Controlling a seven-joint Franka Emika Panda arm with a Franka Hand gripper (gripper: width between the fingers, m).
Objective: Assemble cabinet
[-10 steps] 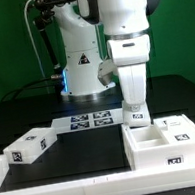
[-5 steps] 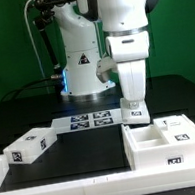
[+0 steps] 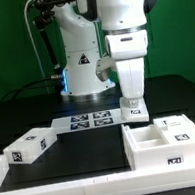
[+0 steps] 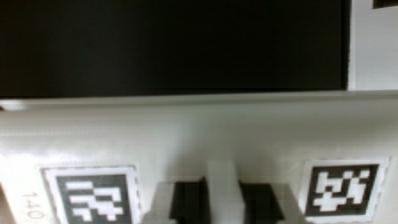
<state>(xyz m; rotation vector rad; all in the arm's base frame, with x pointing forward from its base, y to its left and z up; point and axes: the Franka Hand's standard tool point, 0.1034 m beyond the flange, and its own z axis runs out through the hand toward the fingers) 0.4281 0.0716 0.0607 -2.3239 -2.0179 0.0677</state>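
White plastic, the cabinet is sitting at the near right of the black surface. Over its far left edge the jaws appear to be pinching a tagged white panel. I judge a slack grip is risking the panel tilting and jamming against the cabinet wall.

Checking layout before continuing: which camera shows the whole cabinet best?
The exterior view: the cabinet appears whole and sharp. The wrist view gives only a blurred close-up of white tagged surface, possibly part of it.

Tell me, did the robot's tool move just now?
Yes. The tool went up a little, judged against the marker board beside it.
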